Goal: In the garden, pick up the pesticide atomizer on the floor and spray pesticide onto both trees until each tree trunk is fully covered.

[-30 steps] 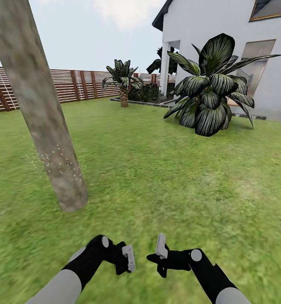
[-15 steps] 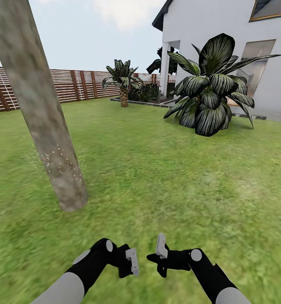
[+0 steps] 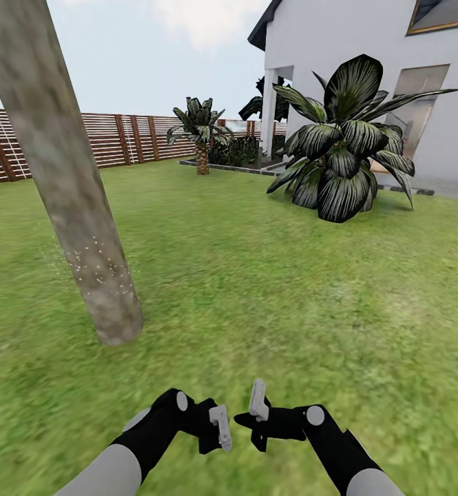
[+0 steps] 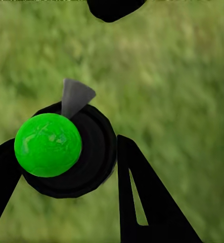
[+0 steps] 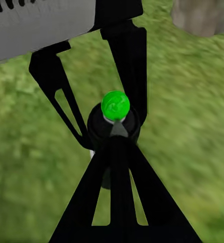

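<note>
Gripping the atomizer (image 4: 61,152), left tool (image 4: 66,167), right tool (image 5: 114,131) state unclear, trunk (image 3: 77,227) speckled.

Green lawn (image 3: 270,289), slatted wooden fence (image 3: 118,141), white house (image 3: 366,41), pale sky (image 3: 153,62).

A home garden — grass lawn (image 3: 270,289), slatted wooden fence (image 3: 118,141) at eleven o'clock, white house (image 3: 366,41) at one, tree trunk (image 3: 70,207) at ten.
</note>
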